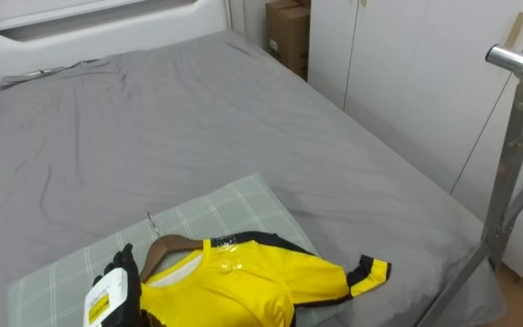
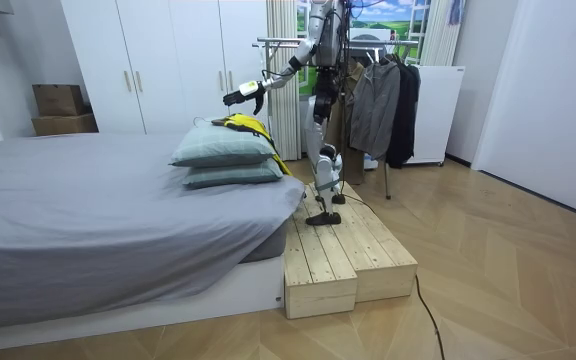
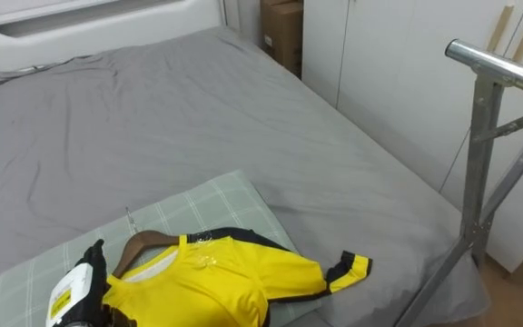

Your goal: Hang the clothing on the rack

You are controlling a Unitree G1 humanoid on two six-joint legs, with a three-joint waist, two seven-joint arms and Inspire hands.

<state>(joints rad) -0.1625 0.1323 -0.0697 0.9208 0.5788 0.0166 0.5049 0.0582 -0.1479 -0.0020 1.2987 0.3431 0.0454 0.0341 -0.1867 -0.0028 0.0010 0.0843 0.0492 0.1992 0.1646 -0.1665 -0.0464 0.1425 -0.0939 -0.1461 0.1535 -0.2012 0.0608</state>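
on top of the checked pillow (image 1: 216, 213) lies the yellow shirt (image 1: 243, 282) on its wooden hanger (image 1: 166, 245). the left hand (image 1: 116, 282) hovers at the pillow's near edge beside the hanger, fingers loose, holding nothing. it should probably close round the hanger's neck, not the cloth, before lifting toward the rail (image 1: 520, 62) right of the pillow.

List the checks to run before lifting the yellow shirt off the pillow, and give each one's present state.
1. Yellow shirt threaded on the wooden hanger: ok, the collar sits round it.
2. Left hand at the hanger: ok, it is at the hanger's left end.
3. Hold on the hanger secured: not yet.
4. Hanger hook free: ok, it lies bare on the checked pillow.
5. Rack rail ready: ok, it is on the right with its near end bare.
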